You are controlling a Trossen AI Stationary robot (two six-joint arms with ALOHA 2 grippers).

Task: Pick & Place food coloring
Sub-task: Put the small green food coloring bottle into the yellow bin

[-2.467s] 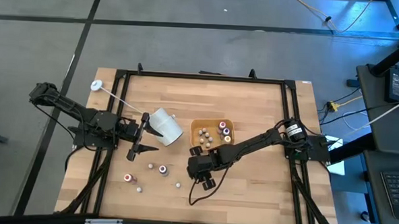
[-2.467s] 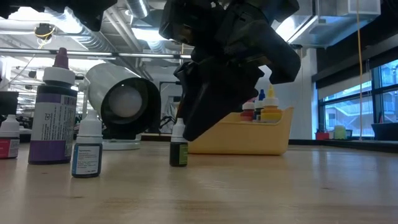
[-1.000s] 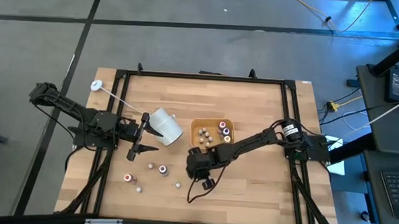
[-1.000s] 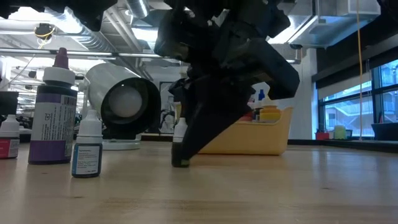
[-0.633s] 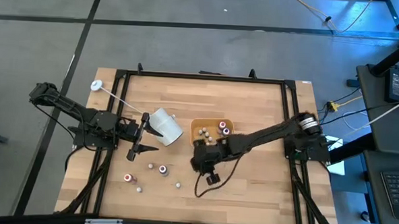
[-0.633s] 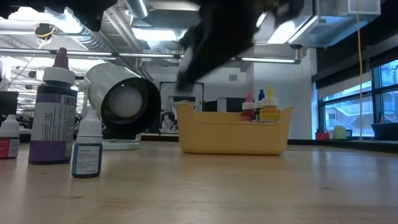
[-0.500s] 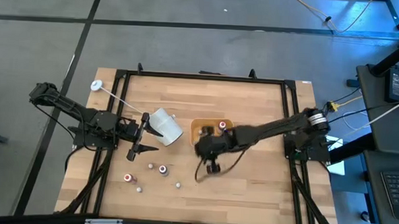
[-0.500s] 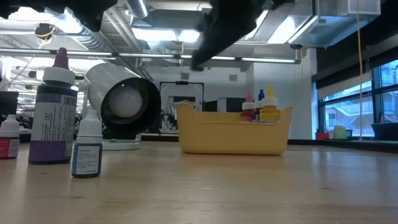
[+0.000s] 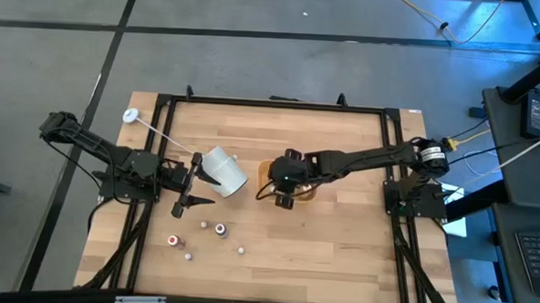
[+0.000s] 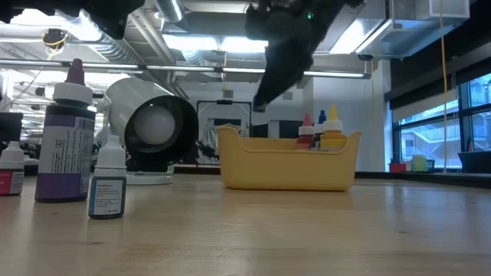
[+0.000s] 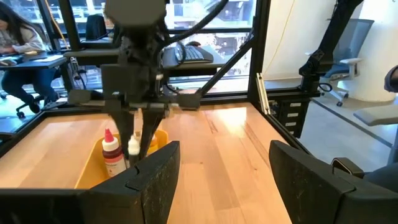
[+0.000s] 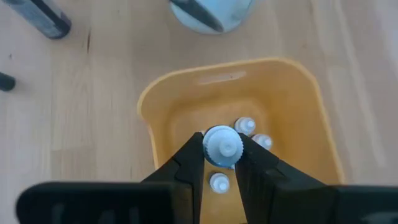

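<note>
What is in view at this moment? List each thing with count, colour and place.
table: one, light wood, dark frame, under everything.
tray: one, yellow-orange, mid-table, below the right pincer.
lamp: one, white, its shade tilted over beside the tray, toward the left arm.
held bottle: one, white cap, between the right pincer's fingers above the tray.
bottles in tray: at least three caps show; the rest are hidden.
loose bottles: five small ones on the table near the front, between the arms; one purple and one red in the low view.
person: one, seated at a desk beyond the table.
left pincer: open, beside the lamp.
right pincer: shut on the held bottle.
</note>
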